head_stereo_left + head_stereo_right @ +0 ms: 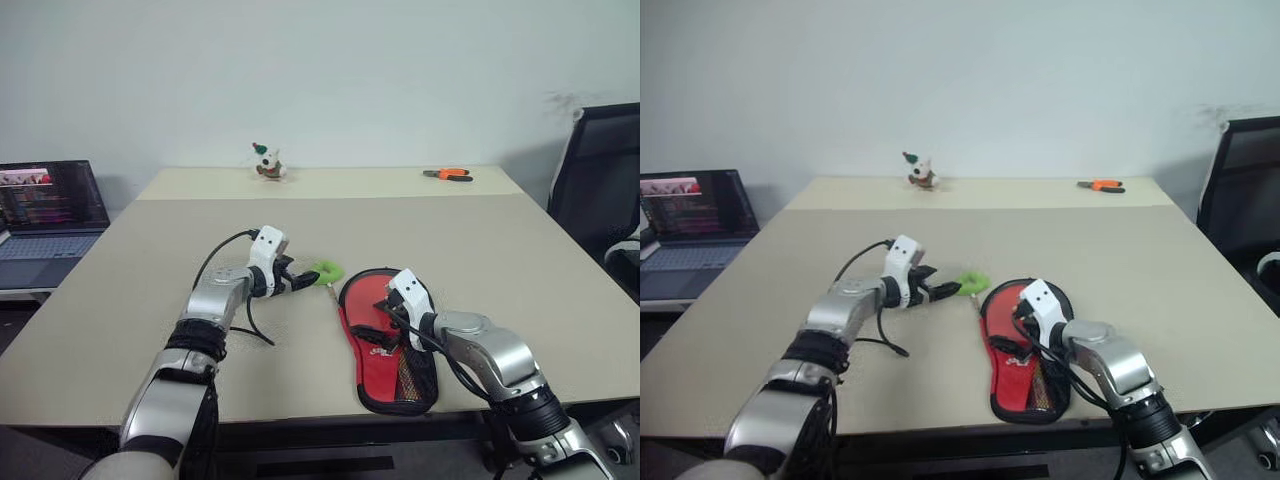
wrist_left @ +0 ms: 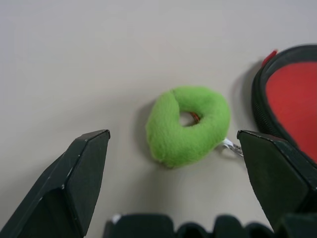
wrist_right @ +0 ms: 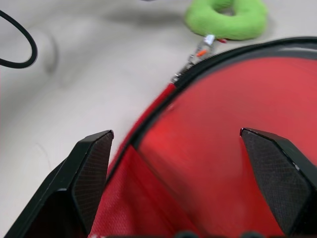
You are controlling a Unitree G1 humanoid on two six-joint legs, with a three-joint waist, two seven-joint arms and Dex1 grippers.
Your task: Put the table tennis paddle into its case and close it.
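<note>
Both our left end effector (image 2: 173,183) and right end effector (image 3: 176,183) gaped empty; pulling the green ring tag (image 2: 188,125) risked dragging the unpinned case (image 1: 385,345).

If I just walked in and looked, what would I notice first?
Probably the case lying with its lid down near the table's front edge, bright red outside with a black rim, and the right gripper hanging open over it. Beside it lies a fuzzy green ring tag, with the left gripper open just to the left of it. Far back sit a little toy figure and orange-handled pliers.
</note>
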